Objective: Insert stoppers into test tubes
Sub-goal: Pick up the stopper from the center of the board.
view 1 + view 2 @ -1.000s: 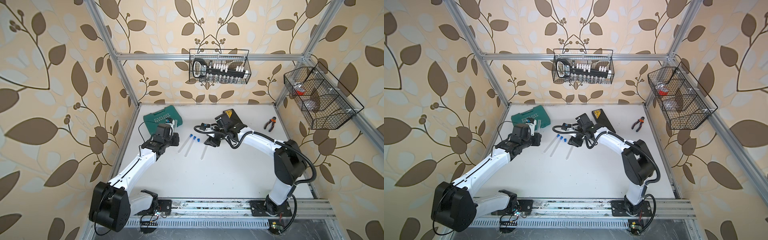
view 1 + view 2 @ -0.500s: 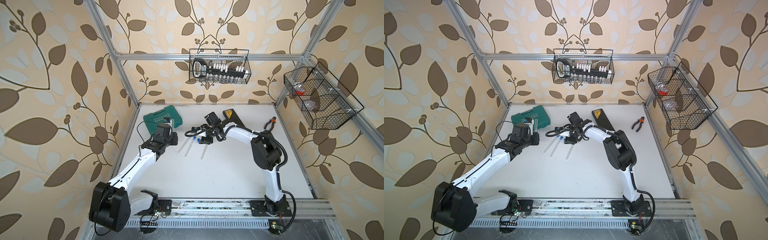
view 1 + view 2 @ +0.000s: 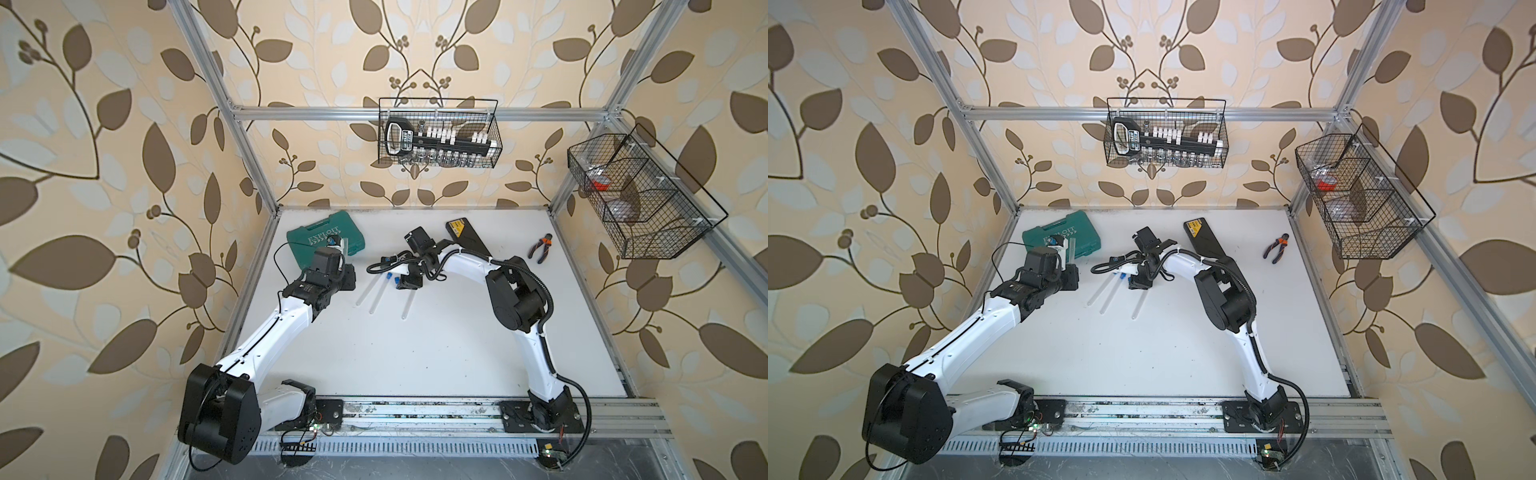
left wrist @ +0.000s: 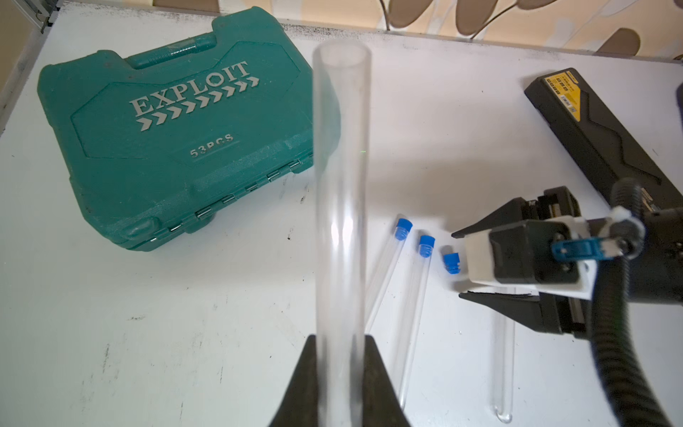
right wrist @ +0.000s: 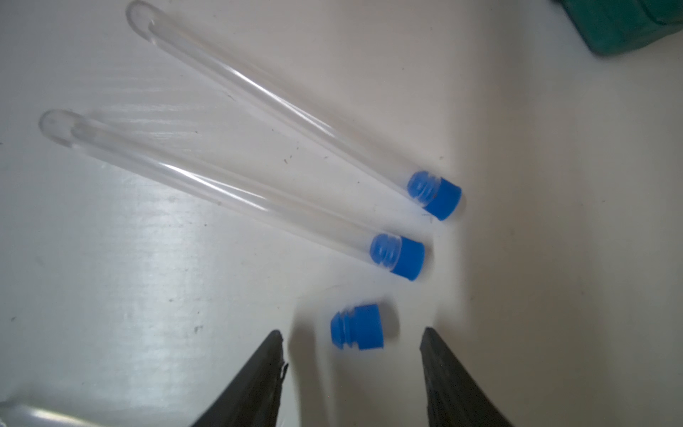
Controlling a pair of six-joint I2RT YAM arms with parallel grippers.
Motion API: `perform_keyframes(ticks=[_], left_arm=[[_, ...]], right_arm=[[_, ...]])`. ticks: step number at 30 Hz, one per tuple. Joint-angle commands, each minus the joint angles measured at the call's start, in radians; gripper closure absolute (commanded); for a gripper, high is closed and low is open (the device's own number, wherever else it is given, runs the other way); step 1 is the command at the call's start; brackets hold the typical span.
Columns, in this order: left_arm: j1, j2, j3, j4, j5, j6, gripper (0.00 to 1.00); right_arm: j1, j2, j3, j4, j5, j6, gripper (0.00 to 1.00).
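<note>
Tabletop (image 3: 415,353) — loose stopper (image 5: 360,327), green case (image 3: 307,241), pliers (image 3: 540,248)

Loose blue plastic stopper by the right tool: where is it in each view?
In a top view: loose blue plastic stopper, mid-table.
In a top view: same spot.
Left wrist: between the open right tool's tips.
Right wrist: also between those tips, untouched.
Shared landmark: green plastic tool case.

my left gripper (image 3: 1070,268) held a clear test tube (image 3: 1070,249) upright by the green case (image 3: 1054,237) at the far left. my right gripper (image 3: 1134,284) hung low over the far ends of three tubes (image 3: 1111,297) lying on the white table (image 3: 1183,353), a blue stopper (image 3: 1122,275) just beside it.
</note>
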State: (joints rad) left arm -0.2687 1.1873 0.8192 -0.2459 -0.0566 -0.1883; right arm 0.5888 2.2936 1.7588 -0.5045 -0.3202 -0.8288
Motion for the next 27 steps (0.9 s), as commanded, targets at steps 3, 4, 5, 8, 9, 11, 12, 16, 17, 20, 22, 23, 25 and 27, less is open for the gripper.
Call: perform_keyframes(ticks=[3, 4, 5, 8, 9, 11, 12, 16, 17, 20, 22, 23, 25, 27], left_arm=[[-0.005, -0.014, 0.005, 0.025, 0.001, -0.005, 1.00], [-0.004, -0.014, 0.005, 0.027, 0.002, -0.006, 1.00], [-0.004, -0.014, 0.005, 0.027, 0.002, -0.005, 1.00], [-0.004, -0.014, 0.005, 0.030, 0.007, -0.005, 1.00], [-0.004, -0.014, 0.005, 0.031, 0.008, -0.004, 1.00], [-0.004, -0.014, 0.005, 0.031, 0.010, -0.004, 1.00], [-0.004, -0.014, 0.005, 0.031, 0.012, -0.004, 1.00], [-0.004, -0.013, 0.003, 0.033, 0.022, -0.006, 1.00], [-0.004, -0.013, 0.002, 0.033, 0.021, -0.006, 1.00], [-0.004, -0.012, 0.002, 0.034, 0.021, -0.006, 1.00], [-0.004, -0.012, 0.003, 0.033, 0.021, -0.006, 1.00], [-0.004, -0.012, 0.002, 0.034, 0.021, -0.004, 1.00], [-0.004, -0.012, 0.003, 0.034, 0.021, -0.004, 1.00], [-0.004, -0.012, 0.003, 0.034, 0.024, -0.003, 1.00]], right_arm=[[-0.004, 0.051, 0.061, -0.067, -0.017, -0.021, 0.50], [-0.006, 0.055, 0.067, -0.069, -0.025, -0.016, 0.52], [-0.009, 0.058, 0.068, -0.069, -0.030, -0.014, 0.53], [-0.010, 0.063, 0.073, -0.077, -0.036, -0.013, 0.57], [-0.010, 0.064, 0.073, -0.081, -0.036, -0.015, 0.59], [-0.009, 0.069, 0.076, -0.091, -0.041, -0.019, 0.61], [-0.010, 0.070, 0.077, -0.096, -0.043, -0.023, 0.61], [-0.010, 0.075, 0.083, -0.109, -0.043, -0.032, 0.62], [-0.010, 0.079, 0.088, -0.112, -0.043, -0.032, 0.62], [-0.010, 0.085, 0.099, -0.118, -0.045, -0.031, 0.61], [-0.010, 0.091, 0.106, -0.124, -0.049, -0.032, 0.61], [-0.010, 0.093, 0.109, -0.128, -0.051, -0.032, 0.61], [-0.010, 0.099, 0.117, -0.136, -0.051, -0.033, 0.62], [-0.010, 0.106, 0.125, -0.151, -0.053, -0.042, 0.64]])
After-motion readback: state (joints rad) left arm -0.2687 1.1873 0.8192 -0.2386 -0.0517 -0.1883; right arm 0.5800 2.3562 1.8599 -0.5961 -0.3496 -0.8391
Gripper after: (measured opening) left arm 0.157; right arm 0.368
